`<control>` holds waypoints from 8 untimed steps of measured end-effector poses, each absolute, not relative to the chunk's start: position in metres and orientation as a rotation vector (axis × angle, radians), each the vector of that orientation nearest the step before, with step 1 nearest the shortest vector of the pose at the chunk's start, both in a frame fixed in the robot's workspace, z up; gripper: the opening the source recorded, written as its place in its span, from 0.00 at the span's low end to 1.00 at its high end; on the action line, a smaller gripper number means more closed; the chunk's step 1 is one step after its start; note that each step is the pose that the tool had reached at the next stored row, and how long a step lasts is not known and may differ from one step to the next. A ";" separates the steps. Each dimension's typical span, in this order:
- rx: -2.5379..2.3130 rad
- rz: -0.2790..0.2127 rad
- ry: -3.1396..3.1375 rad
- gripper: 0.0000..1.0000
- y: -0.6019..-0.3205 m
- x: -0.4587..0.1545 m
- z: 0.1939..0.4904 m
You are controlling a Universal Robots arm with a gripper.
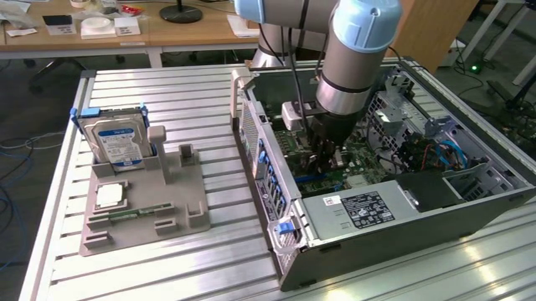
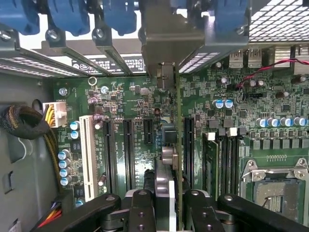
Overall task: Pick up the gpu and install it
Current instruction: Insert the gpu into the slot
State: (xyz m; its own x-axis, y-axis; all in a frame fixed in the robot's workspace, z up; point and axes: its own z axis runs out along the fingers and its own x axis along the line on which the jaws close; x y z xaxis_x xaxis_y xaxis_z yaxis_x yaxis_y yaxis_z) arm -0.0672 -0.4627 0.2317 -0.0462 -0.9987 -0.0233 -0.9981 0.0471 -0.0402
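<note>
exterior view, arm lowered inside the open computer case, gripper low over the motherboard, hard drive with blue-white label upright in grey holder, writing unreadable, wrist view, fingers partly closed on the gpu, card edge-on above green board slots

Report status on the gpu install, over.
Gripper shut on the gpu, inside the open computer case. Card edge-on above the motherboard slots. Seating not discernible. Nothing visibly blocking.
</note>
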 end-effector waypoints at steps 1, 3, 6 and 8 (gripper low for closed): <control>-2.138 -0.020 2.240 0.28 -0.463 -0.068 0.231; -2.139 -0.020 2.241 0.28 -0.463 -0.068 0.231; -2.140 -0.017 2.242 0.28 -0.463 -0.068 0.231; -2.142 -0.012 2.244 0.28 -0.463 -0.068 0.231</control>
